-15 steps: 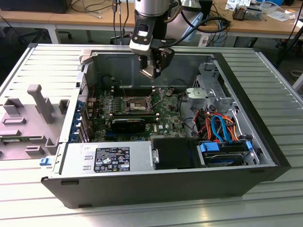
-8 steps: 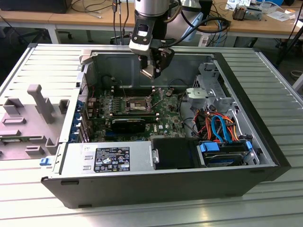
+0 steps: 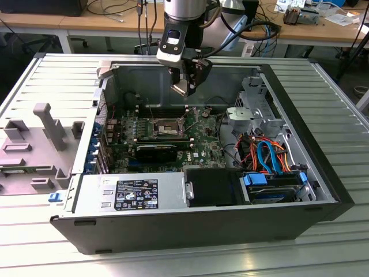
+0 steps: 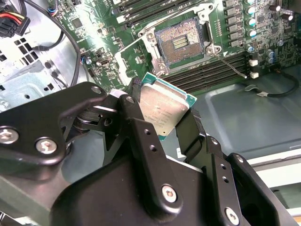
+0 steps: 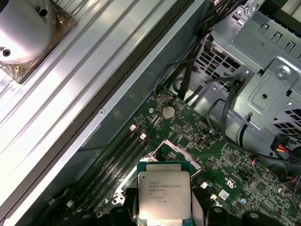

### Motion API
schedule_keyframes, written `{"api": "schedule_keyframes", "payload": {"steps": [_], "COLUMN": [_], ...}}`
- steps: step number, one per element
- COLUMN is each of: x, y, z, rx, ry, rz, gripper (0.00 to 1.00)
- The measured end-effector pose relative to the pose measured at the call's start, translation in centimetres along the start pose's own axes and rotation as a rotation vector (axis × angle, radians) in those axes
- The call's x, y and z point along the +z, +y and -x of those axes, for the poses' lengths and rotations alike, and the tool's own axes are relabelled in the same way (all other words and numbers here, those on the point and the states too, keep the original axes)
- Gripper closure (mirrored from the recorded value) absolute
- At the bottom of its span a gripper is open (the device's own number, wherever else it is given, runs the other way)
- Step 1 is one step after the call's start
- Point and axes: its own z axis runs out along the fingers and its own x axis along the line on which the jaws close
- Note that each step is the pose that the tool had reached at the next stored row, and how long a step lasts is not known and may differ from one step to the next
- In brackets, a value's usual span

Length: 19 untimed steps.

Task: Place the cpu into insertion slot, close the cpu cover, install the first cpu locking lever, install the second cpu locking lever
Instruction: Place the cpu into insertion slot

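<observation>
Open PC case spans the exterior view, green board inside. Gripper upper centre, clamped on the cpu edges, held clear above the board. Insertion slot mid-frame, contacts exposed.

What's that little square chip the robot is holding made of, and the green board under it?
The cpu looks like a dull grey metal cap on a thin green base, whose edge shows around it. The board appears matte green laminate, probably fibreglass, studded with small parts.
</observation>
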Motion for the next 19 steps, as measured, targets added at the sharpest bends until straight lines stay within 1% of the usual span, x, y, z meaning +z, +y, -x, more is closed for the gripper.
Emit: {"api": "schedule_keyframes", "payload": {"steps": [19], "x": [0.03], "y": [0.00], "z": [0.00], "rx": [0.038], "ry": [-0.0033], "rz": [0.0008], "gripper": [0.46]}}
